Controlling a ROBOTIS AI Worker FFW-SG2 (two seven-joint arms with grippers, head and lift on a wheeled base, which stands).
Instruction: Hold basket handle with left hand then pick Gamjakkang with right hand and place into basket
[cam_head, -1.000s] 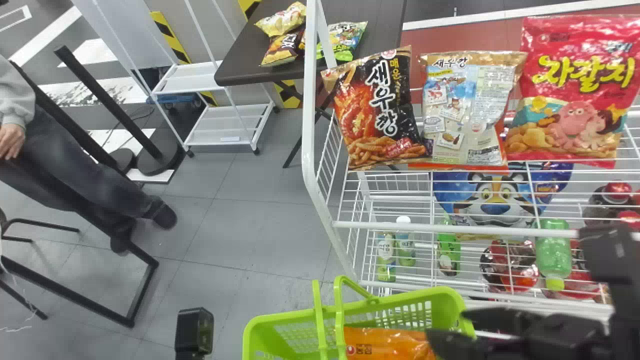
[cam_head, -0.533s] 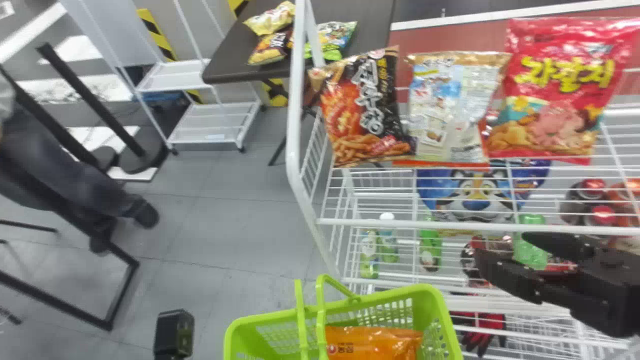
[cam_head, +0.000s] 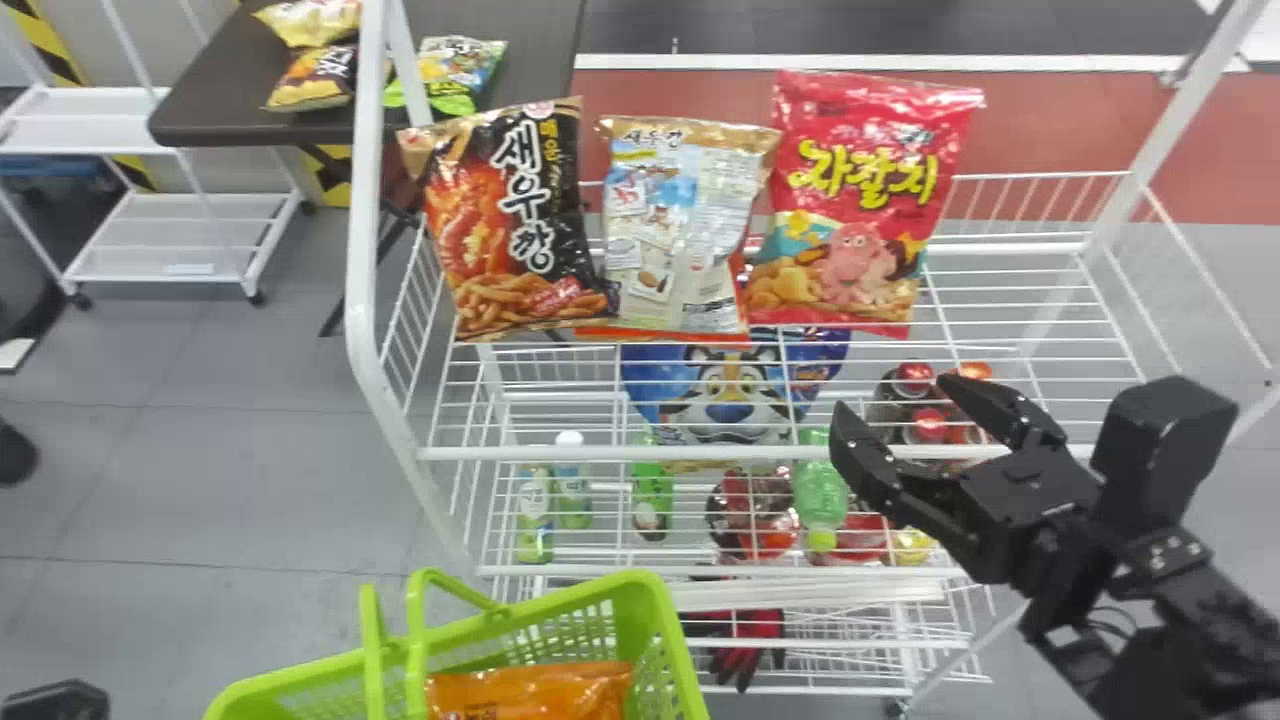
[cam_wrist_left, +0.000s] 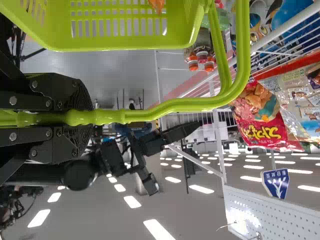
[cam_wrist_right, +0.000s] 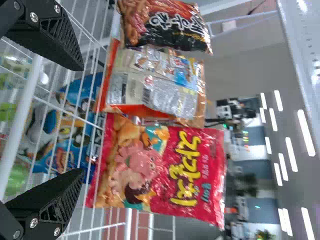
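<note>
Handle of the basket, at the far left, is being clamped between the closed fingers of the left pincer. Should that hold be loosened, or the handle be rolled between the pads, the green basket would probably be tipped. With it, the orange snack packet, judged to be the Gamjakkang, is being kept inside the basket; by a sharp swing it might be slid against the wall or, less likely, spilled.

Farther right, the white wire rack is being stood close to the basket, so a rim could be snagged on the wire if the basket were drawn along it. On the upper shelf, the black-and-red snack packet, the beige-and-blue packet and the red snack packet are being propped side by side; by a careless forward move they could be knocked.

At the right, the right pincer is being held spread and unloaded before the rack, below the red packet. Its arm is being slanted in from the lower right, the fingertips being aimed up and leftward.
</note>
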